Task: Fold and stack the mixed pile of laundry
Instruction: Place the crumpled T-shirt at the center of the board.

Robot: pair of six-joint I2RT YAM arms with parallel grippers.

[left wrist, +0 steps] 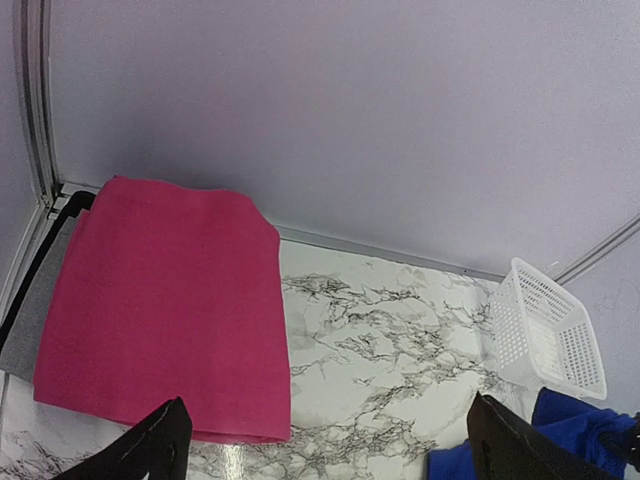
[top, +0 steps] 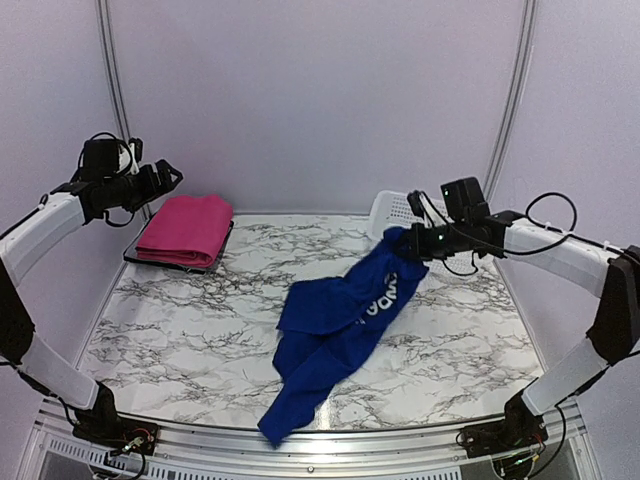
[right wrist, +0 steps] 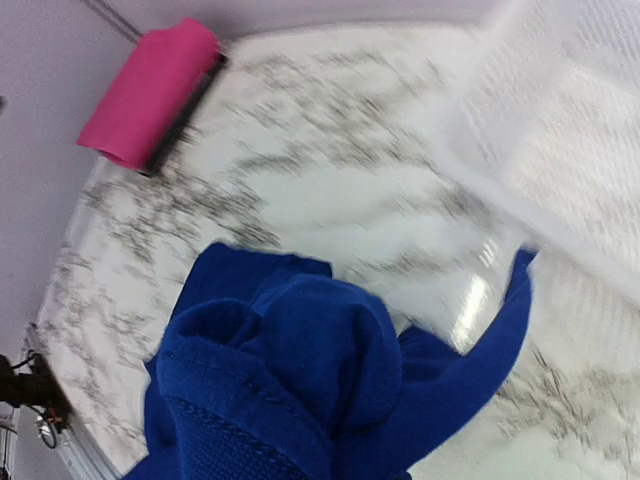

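- marble-patterned table (top: 190,340); it carries everything below
- royal blue garment (top: 335,335); unfolded and rumpled, it runs slantwise from the right gripper, where its upper end is lifted off the surface, down across the middle of the table to the near edge; white lettering shows on one fold
- magenta-pink garment (top: 186,228); folded into a flat rectangle at the far left corner, well apart from the blue one
- dark grey tray (left wrist: 28,325); it lies under the pink garment, its rim showing along the edges
- white mesh basket (top: 397,211); tilted at the back right, just behind the lifted end of the blue garment
- right gripper (top: 403,243); jaws closed tight on a bunched end of the blue garment, which fills the lower part of the right wrist view
- left gripper (top: 167,178); jaws spread fully wide with nothing between them, held in the air near the pink garment
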